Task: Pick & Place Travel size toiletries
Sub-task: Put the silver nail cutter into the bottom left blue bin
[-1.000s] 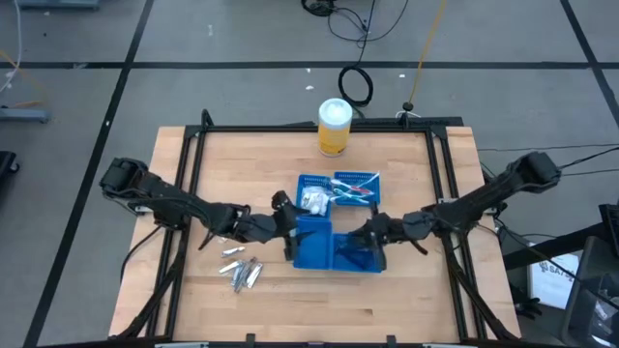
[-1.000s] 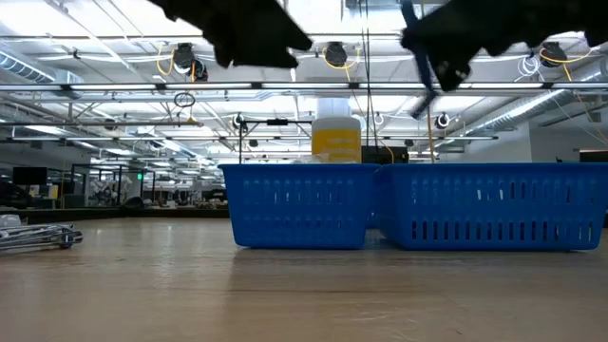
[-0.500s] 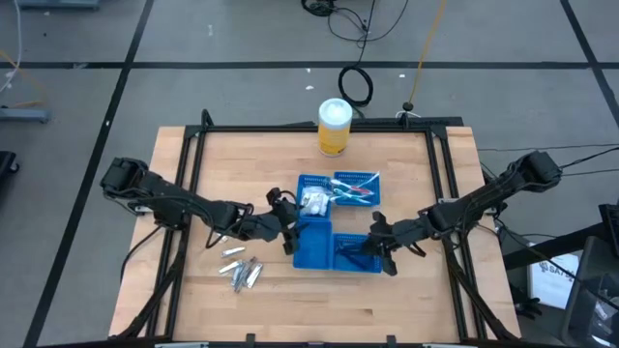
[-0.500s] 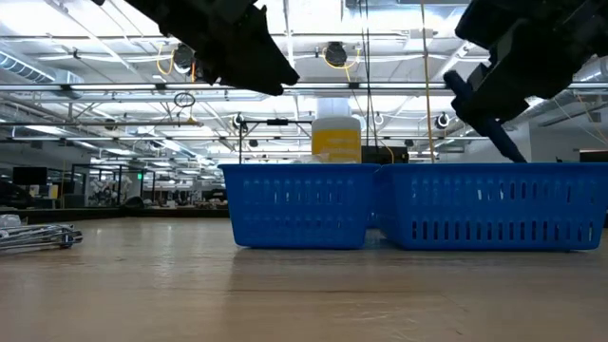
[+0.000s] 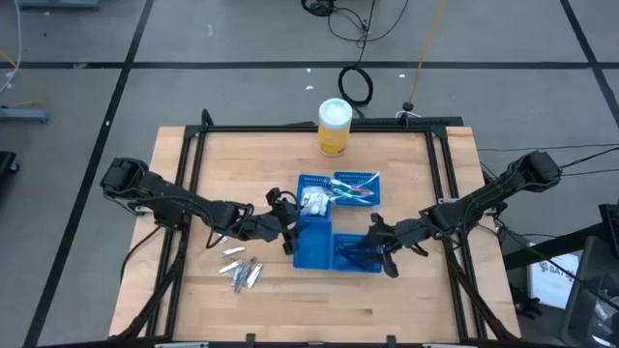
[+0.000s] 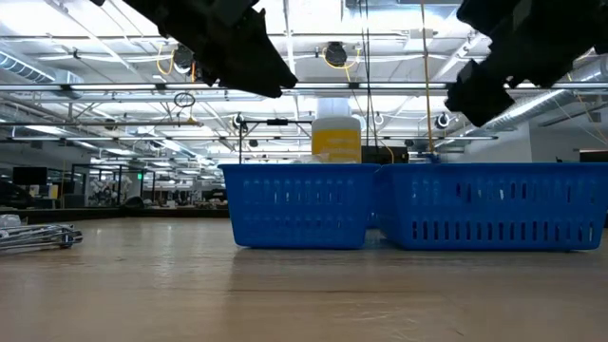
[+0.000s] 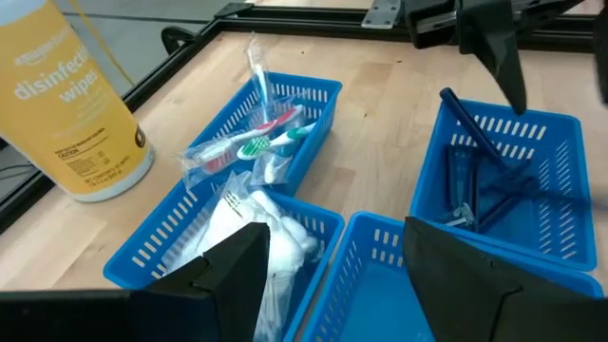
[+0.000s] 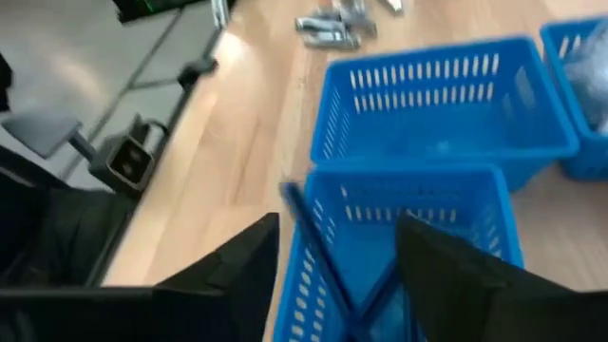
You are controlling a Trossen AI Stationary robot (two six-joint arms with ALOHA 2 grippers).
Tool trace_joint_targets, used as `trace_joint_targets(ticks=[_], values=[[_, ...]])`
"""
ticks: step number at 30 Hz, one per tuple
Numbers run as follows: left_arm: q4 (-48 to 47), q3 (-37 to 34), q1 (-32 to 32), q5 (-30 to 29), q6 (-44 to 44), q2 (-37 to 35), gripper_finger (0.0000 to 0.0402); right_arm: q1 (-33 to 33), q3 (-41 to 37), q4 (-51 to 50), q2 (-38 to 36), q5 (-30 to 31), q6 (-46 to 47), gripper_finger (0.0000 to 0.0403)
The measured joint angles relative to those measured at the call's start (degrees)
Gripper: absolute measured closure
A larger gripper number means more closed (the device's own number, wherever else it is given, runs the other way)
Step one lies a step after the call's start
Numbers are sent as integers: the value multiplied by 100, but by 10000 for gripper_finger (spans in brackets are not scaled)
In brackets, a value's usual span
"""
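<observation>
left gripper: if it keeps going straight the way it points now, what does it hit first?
Probably the bare table between the toothbrush and razor baskets: in its wrist view the open left gripper points at it. The toothbrush basket lies to the left. Depth is unclear; it might clip the empty basket's rim first.

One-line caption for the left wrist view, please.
Left gripper, fingers open, over blue baskets: toothbrushes, white packets, dark blue razors; yellow wipes canister beside them.

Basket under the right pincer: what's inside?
Dark blue razor sticks lie crossed in that blue basket. Its near corner is hidden behind the left pincer's finger.
</observation>
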Motion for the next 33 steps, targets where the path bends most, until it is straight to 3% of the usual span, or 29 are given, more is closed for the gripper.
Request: trace_joint_targets(ticks=[8, 13, 15, 20, 26, 33], values=[[-56, -2, 0, 29, -1, 4, 165, -2, 0, 960, 0, -6, -579, 170], [-1054, -2, -62, 798, -474, 4, 165, -2, 0, 1443, 0, -9, -1069, 176], [-1879, -2, -125, 1056, -1276, -26, 165, -2, 0, 1568, 0, -9, -1335, 179], [-4041, -9, -212, 1645, -4374, -36, 165, -89, -4, 2111, 0, -1, -2669, 180], [-5297, -9, -472, 2373, -7669, -36, 165, -496, -4, 2658, -147, 37, -4101, 182], [-6578, -22, -739, 2527, -9932, -36, 165, -815, -4, 2624, -531, 482, -4295, 188]])
